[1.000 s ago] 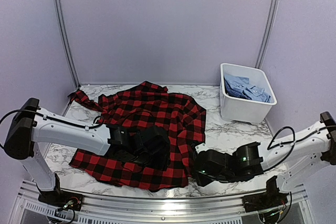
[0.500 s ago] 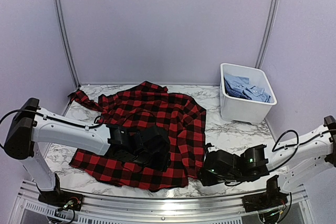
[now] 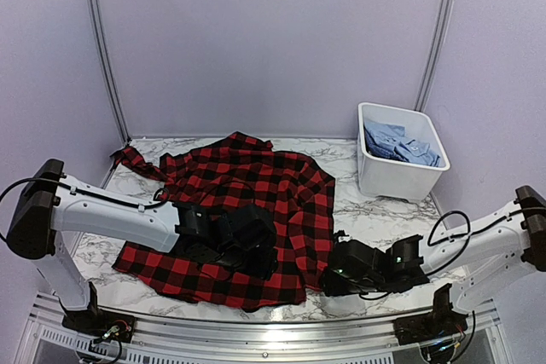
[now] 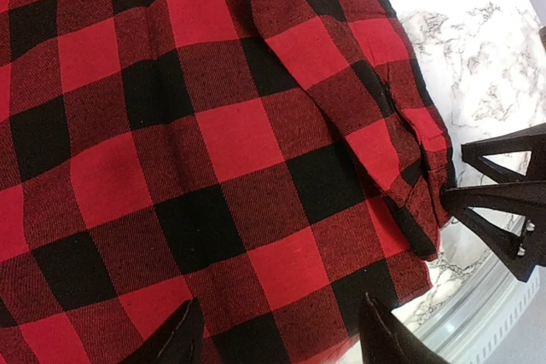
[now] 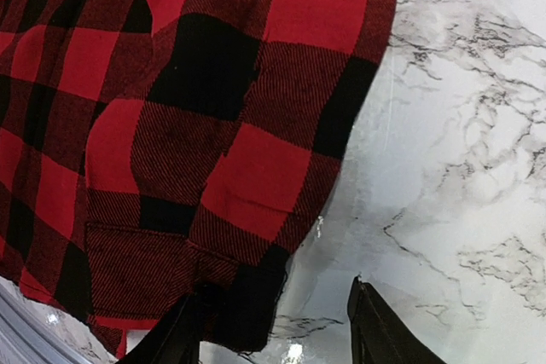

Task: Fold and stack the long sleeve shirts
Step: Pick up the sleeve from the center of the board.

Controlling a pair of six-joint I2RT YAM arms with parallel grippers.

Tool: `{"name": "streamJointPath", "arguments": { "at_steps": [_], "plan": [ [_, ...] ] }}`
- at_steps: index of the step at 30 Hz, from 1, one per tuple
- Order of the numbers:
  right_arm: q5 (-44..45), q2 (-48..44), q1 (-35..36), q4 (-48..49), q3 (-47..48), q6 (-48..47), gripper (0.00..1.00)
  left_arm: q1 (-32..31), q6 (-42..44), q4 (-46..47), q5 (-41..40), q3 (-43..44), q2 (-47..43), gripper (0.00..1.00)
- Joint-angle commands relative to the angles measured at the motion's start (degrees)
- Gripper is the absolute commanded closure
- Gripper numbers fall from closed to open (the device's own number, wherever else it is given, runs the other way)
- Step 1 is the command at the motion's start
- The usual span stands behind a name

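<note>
Right pincer [image 5: 277, 330] back beside red-black shirt [image 3: 247, 185]

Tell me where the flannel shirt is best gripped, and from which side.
Probably the flannel shirt by the cuff end of its folded right-hand sleeve, coming low from the right with the right end effector: that edge lies exposed beside bare marble table, at its open fingers.

1. The left arm [image 3: 111, 215] has white tubular links, bulky black joint housings and a thin black cable [image 3: 17, 183] at the shoulder.
2. The right arm [image 3: 478, 240] matches it, with looping black cables [image 3: 450, 217] and small green lights [image 3: 399, 256] on its wrist housings.
3. The left gripper [image 4: 281, 343] has two matte black tapered fingers.
4. The right gripper [image 5: 277, 330] has black pointed, triangular fingers with small silver screws [image 4: 517, 246].
</note>
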Motion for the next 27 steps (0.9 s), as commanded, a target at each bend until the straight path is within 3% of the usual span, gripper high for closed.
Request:
{"name": "streamJointPath", "arguments": {
  "at_steps": [1,7,11,14,20,27],
  "plan": [
    [-0.3,4.9,-0.3,-1.0,4.2,-0.8,0.48,-0.3,1.3,-1.0,0.4,1.9,0.9,0.36],
    [-0.3,12.8,1.1,-6.2,7.9,-2.4,0.58,-0.3,1.4,-0.9,0.5,2.3,1.7,0.36],
    [0.3,14.1,1.8,-9.1,9.6,-2.5,0.87,-0.4,1.1,-0.9,0.6,2.6,2.0,0.37],
    [3.2,8.4,0.6,-12.8,10.4,-2.9,1.00,-0.9,1.4,-0.9,0.8,3.2,2.3,0.39],
    [11.0,-5.7,-5.7,-16.9,17.8,-10.5,1.00,-3.0,2.5,-0.9,1.8,6.8,5.6,0.46],
    [11.9,-8.6,-16.9,-16.7,29.1,-24.8,1.00,-5.7,2.8,-1.2,2.9,12.0,11.4,0.50]
  ]
}}
